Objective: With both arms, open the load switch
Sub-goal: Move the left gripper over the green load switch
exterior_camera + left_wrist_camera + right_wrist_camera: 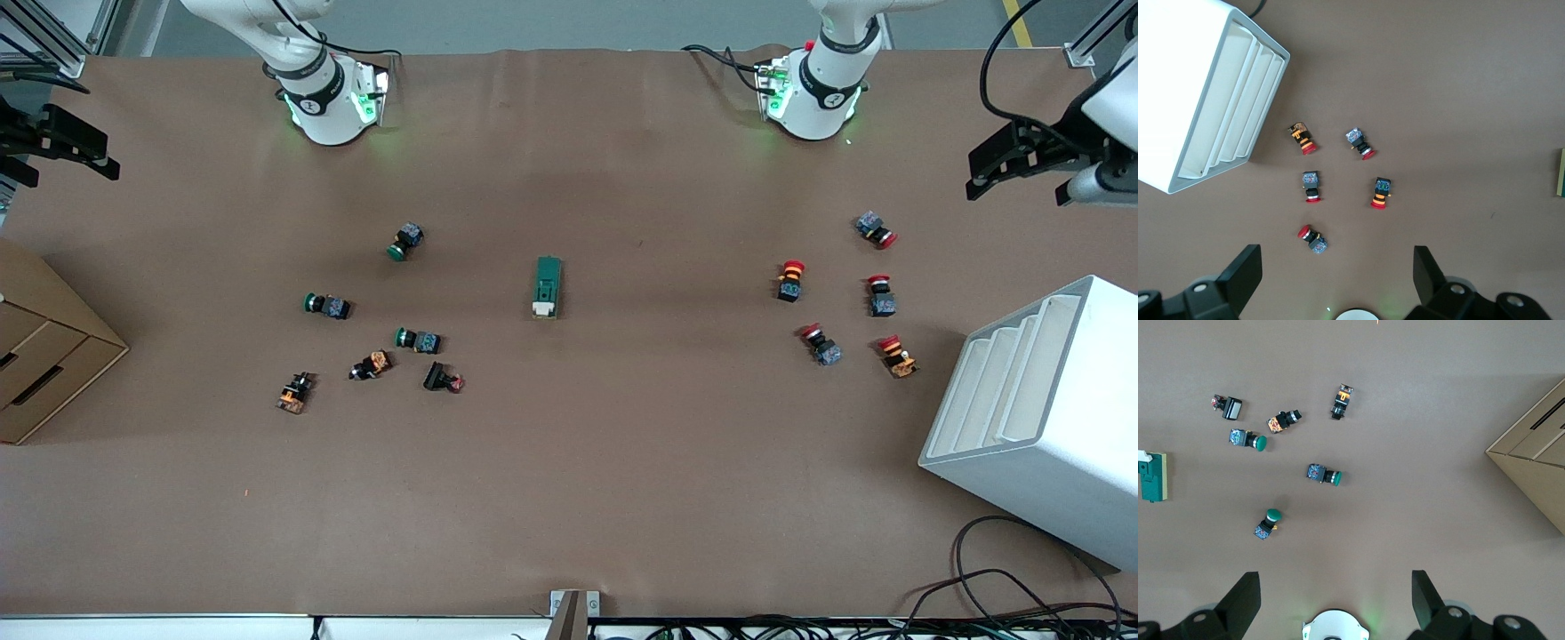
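You see load switch (547,287) flat at table centre, white tab end toward front camera, untouched, well apart from both grippers. Left gripper (1009,164) released, fingers spread, raised over left arm's end of table, near red-capped push buttons (790,279) and white slotted rack (1031,418). Right gripper (62,142) released too, raised over right arm's end, above cardboard box (44,356); green-capped push buttons (406,241) lie between it and switch.

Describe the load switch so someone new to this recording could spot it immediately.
Start at the middle of the brown paper-covered table, between the cluster of green-capped push buttons and the cluster of red-capped push buttons. Lying alone there is the dark-green elongated rectangular load switch, longer than any button, its white tab at the end nearer the front camera.
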`<control>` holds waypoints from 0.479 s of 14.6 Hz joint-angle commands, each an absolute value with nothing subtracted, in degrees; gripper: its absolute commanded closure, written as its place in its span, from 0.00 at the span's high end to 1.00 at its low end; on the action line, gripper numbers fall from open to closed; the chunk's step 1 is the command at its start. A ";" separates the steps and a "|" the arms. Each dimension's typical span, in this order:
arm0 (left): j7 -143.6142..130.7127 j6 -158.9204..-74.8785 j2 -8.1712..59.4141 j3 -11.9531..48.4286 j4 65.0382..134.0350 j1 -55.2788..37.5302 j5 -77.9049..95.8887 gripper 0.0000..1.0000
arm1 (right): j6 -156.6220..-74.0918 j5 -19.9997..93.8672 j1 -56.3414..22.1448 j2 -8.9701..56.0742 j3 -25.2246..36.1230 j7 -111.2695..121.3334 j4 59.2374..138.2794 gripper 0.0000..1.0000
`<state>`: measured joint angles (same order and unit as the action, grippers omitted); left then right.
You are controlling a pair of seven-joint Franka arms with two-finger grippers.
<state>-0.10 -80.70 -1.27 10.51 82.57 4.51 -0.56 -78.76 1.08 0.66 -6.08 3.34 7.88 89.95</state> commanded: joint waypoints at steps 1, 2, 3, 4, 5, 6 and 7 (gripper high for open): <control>0.26 -79.81 -2.46 10.81 82.62 4.66 -0.18 1.00 | -78.49 2.02 1.49 -6.50 3.16 8.44 90.35 1.00; -0.08 -79.80 -2.20 10.81 82.53 4.57 -0.18 1.00 | -78.49 2.02 1.49 -6.50 3.16 8.52 90.35 1.00; -0.17 -79.89 -1.76 10.81 82.53 4.22 -0.18 1.00 | -78.49 2.02 1.49 -6.50 3.16 8.53 90.35 1.00; -0.35 -79.89 -1.15 11.16 82.53 3.26 -0.18 1.00 | -78.57 2.02 1.49 -6.50 3.16 8.53 90.26 1.00; -0.44 -80.07 -0.01 12.03 82.53 2.03 -0.78 1.00 | -78.57 2.02 1.58 -6.33 3.16 8.53 89.92 1.00; -0.87 -80.42 0.87 12.82 82.53 1.15 -0.53 1.00 | -78.92 2.02 1.67 -6.15 3.16 8.53 89.65 1.00; -1.92 -81.55 2.36 14.40 82.62 -0.25 -0.70 1.00 | -80.40 1.41 1.67 -5.11 3.16 8.53 89.74 1.00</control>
